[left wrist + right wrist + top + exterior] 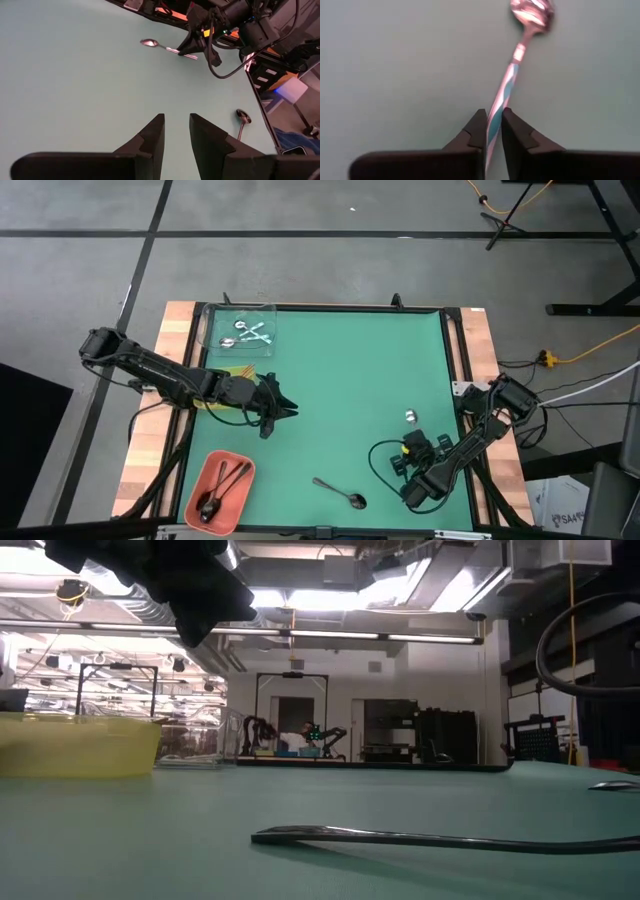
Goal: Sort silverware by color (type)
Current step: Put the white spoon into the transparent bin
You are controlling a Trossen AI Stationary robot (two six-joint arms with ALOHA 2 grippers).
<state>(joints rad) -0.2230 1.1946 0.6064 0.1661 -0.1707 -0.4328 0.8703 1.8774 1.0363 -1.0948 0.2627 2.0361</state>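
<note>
A shiny silver spoon (527,30) lies on the green mat at the right, with my right gripper (492,125) shut on its handle; the high view shows its bowl (410,417) just beyond that gripper (410,435). A dark spoon (340,492) lies flat near the front edge. My left gripper (176,132) hovers open over the mat's left half (275,408), with nothing between its fingers. Silver spoons lie in the clear tray (240,330), and dark spoons in the salmon tray (220,488). My right gripper pinches the silver spoon's thin handle (499,107) between its two fingers, some way back from the bowl. The fingers come steeply from above, one on each side of the handle. The bowl (149,43) rests on the mat.
A yellow-green tray (75,745) stands at the left under my left arm. Wooden strips (480,340) and a black frame border the mat. Bare mat lies in the middle (350,380). The right arm's cables (385,460) loop over the mat near the front.
</note>
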